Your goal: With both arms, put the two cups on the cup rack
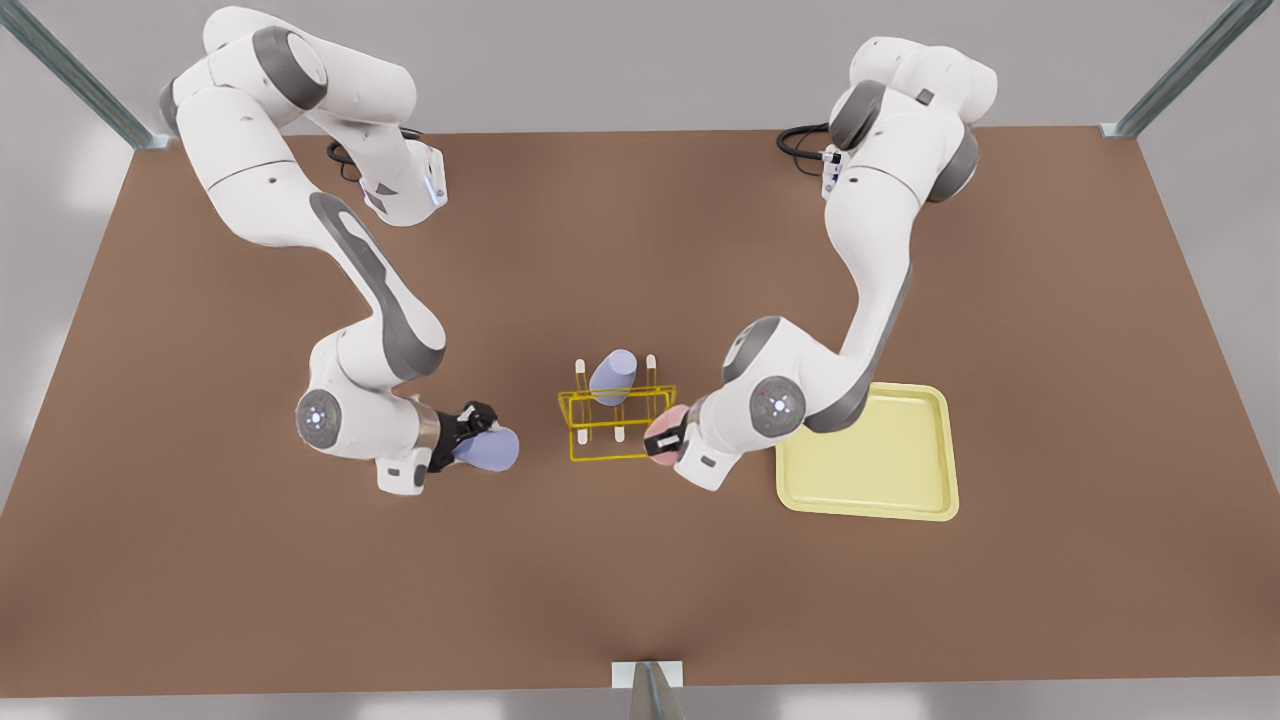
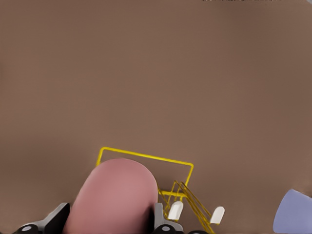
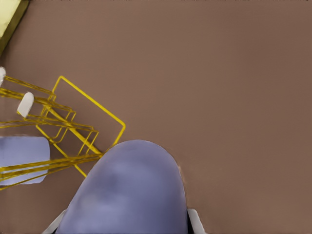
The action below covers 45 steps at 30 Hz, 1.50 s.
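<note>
My left gripper (image 1: 668,438) is on the front view's right, at the right end of the cup rack (image 1: 600,458), shut on the pale pink cup (image 1: 664,428). In the left wrist view, the pink cup (image 2: 114,200) sits between the fingers of the left gripper (image 2: 109,223), above the rack's yellow frame (image 2: 146,157). My right gripper (image 1: 484,432) is on the front view's left, a short way off the rack, shut on a lavender cup (image 1: 492,450). In the right wrist view, that lavender cup (image 3: 131,190) fills the right gripper (image 3: 126,223), next to the rack (image 3: 92,102).
Another lavender cup (image 1: 612,378) sits on the rack's far pegs, also seen as the lavender cup (image 3: 22,153) behind the wires. A flat pale-yellow tray (image 1: 930,505) lies just beyond my left arm on the front view's right. Brown table spreads around.
</note>
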{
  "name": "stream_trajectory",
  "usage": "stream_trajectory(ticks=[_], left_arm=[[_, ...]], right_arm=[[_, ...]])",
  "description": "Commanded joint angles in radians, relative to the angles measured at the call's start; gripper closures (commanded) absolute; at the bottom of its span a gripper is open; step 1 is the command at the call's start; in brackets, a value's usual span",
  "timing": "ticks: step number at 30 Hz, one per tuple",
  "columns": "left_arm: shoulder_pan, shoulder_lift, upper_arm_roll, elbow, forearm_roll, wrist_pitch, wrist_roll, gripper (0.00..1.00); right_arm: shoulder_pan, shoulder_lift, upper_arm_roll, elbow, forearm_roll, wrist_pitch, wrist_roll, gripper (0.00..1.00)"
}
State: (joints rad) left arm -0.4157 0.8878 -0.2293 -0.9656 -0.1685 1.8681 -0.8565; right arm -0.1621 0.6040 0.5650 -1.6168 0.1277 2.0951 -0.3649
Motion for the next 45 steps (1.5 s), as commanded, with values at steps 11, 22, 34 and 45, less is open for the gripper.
stream_trajectory(ticks=[11,22,34,45], left_arm=[[-0.026,0.008,0.004,-0.002,0.004,-0.001,-0.303,0.16],[0.288,-0.194,0.002,0.001,0.240,-0.415,0.363,0.00],[0.411,-0.521,0.139,-0.311,0.216,-0.629,0.988,0.00],[0.433,-0.518,0.139,-0.314,0.216,-0.650,0.988,0.00]], right_arm=[[0.142,0.103,0.045,0.169,0.049,-0.027,0.656,0.18],[0.161,0.142,0.049,0.170,0.032,-0.018,0.652,0.00],[-0.203,-0.062,-0.020,0.201,-0.514,-0.395,0.337,0.00],[-0.240,-0.262,-0.013,0.198,-0.393,-0.538,0.366,0.00]])
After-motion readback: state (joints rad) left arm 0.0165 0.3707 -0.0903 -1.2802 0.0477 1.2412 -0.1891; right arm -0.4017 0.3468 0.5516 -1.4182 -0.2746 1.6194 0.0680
